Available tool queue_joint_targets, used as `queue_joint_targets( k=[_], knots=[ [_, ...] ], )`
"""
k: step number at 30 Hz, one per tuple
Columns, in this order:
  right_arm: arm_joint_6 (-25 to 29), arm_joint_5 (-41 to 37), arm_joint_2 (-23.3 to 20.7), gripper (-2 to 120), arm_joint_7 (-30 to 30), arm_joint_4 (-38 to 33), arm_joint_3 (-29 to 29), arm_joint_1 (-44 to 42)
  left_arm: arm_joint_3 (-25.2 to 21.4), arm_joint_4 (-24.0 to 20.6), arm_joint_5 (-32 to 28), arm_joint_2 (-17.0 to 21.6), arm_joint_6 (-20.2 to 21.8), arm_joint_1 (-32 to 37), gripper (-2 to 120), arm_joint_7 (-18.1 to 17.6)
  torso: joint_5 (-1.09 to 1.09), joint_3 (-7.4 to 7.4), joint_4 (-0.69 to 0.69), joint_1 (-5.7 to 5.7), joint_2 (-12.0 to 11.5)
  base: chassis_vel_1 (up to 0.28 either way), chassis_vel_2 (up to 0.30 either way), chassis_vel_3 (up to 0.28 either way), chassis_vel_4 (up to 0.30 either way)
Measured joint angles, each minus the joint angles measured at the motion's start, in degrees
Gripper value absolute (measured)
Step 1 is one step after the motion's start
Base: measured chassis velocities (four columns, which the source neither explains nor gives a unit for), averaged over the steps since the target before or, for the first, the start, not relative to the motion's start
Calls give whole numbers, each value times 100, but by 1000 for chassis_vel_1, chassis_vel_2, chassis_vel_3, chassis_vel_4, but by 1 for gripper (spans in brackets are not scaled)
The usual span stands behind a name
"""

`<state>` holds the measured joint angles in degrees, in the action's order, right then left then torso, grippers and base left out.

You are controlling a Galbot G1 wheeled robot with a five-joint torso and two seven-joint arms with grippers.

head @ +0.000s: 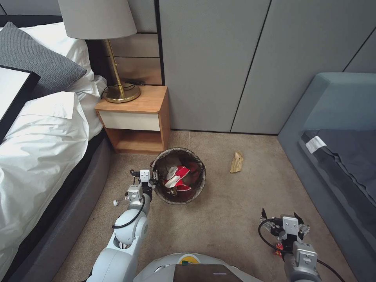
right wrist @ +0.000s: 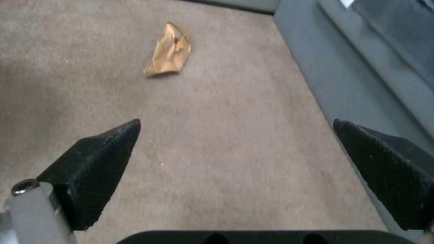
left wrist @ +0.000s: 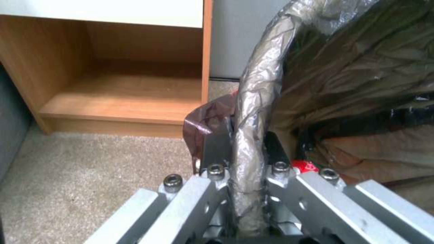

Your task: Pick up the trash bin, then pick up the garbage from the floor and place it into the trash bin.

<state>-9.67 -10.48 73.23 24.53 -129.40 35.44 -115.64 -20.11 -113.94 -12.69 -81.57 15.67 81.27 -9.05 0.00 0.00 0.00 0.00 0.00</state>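
A: Start at the left. What stands there?

B: A bed (head: 43, 149) with white linen and a grey pillow, then a wooden nightstand (head: 135, 117) carrying a brass lamp (head: 117, 86). Its open lower shelf shows in the left wrist view (left wrist: 117, 91).

A: And the left gripper?

B: The left gripper (head: 153, 181) is at the near-left rim of the trash bin (head: 197, 188), just in front of the nightstand on the carpet (head: 227, 219). In the left wrist view its fingers (left wrist: 217, 149) are clamped tight on the bag-covered rim (left wrist: 253, 112), one inside the bin and one outside.

A: What lies in the bin?

B: A red-and-white carton (head: 178, 178) on top of the brown liner, with other crumpled pieces I cannot make out.

A: Anything on the floor?

B: A tan paper bag (head: 236, 161) lies on the carpet to the right of the bin, apart from it, near the wall panels; the right wrist view shows it too (right wrist: 169, 52).

A: The right gripper?

B: The right gripper (head: 282, 216) hangs low at the near right, well apart from the bag, its black fingers (right wrist: 97, 159) spread wide with nothing between them. Beyond it, a blue-grey sofa (head: 337, 129).
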Motion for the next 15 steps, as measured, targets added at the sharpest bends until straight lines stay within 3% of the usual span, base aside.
queue_joint_targets(
  k=[15],
  knots=[
    [-418,-680,-283,100,217,-172,104,-321,-4,17,-14,19,0,-11,0,5,1,0,1,0,0,0,0,0,0]
  ],
)
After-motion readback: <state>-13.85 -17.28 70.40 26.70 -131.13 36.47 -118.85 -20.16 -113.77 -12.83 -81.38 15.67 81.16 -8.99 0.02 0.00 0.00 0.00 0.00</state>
